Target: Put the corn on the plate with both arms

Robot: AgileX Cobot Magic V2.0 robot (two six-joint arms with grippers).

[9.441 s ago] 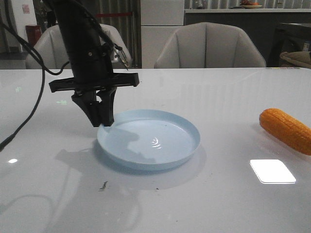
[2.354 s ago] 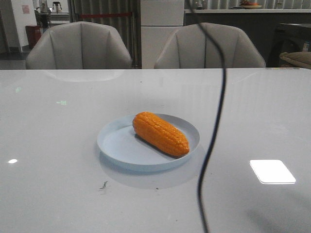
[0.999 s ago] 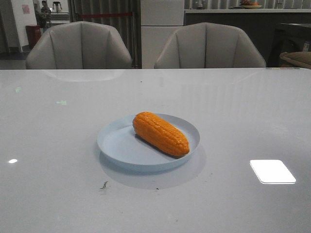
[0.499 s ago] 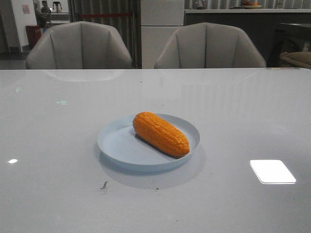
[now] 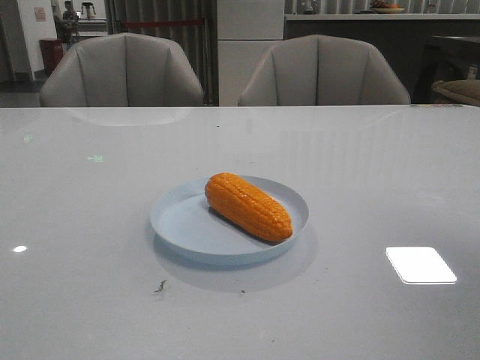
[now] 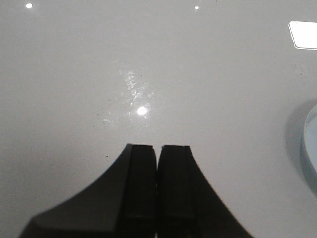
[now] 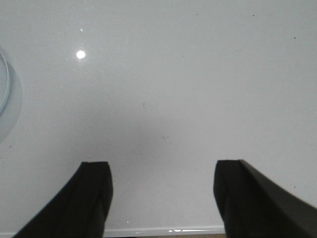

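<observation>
The orange corn (image 5: 248, 205) lies slantwise in the pale blue plate (image 5: 180, 225) in the middle of the white table. Neither arm shows in the front view. In the left wrist view my left gripper (image 6: 159, 147) is shut and empty over bare table, with the plate's rim (image 6: 311, 148) at the frame's edge. In the right wrist view my right gripper (image 7: 163, 171) is open and empty over bare table near the table's front edge, with the plate's rim (image 7: 5, 79) at the frame's edge.
Two grey chairs (image 5: 124, 71) (image 5: 322, 71) stand behind the far edge of the table. A bright square light reflection (image 5: 420, 264) lies on the tabletop at the right. Small dark specks (image 5: 160, 286) sit in front of the plate.
The corn, once on the table at the far right, now lies in the plate. The left arm and a black cable have left the front view. Nothing in the front view moved in the last second.
</observation>
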